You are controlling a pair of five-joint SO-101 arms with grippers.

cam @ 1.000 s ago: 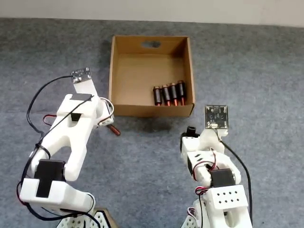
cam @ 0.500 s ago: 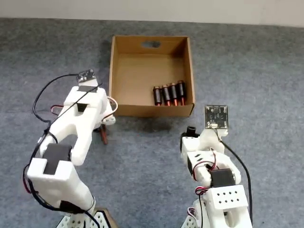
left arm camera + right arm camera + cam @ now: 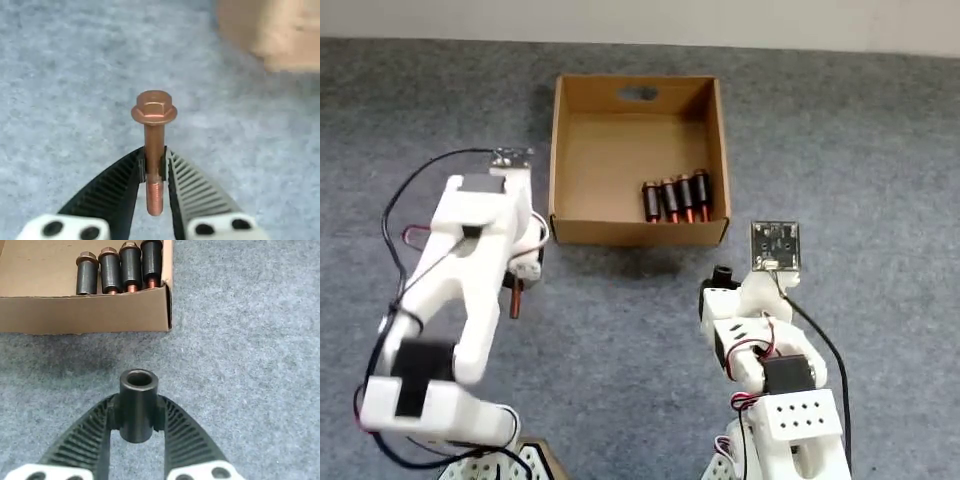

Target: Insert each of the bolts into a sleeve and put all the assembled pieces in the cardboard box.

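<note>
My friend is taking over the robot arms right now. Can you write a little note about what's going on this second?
Left end effector: shut on a copper bolt, outside the cardboard box, near its front left corner.
Right end effector: shut on a black sleeve, in front of the box.
Done: four assembled pieces lie side by side in the box's front right corner.
Left: push the bolt into the sleeve, then box that piece.

Left arm [image 3: 470,270] & right arm [image 3: 790,420]: white shells, black servo blocks, black/red cables looping off. Right base plate w/ hole grid. Fingers [image 3: 116,186]: black, ribbed inner faces, white mounts w/ screw holes.
</note>
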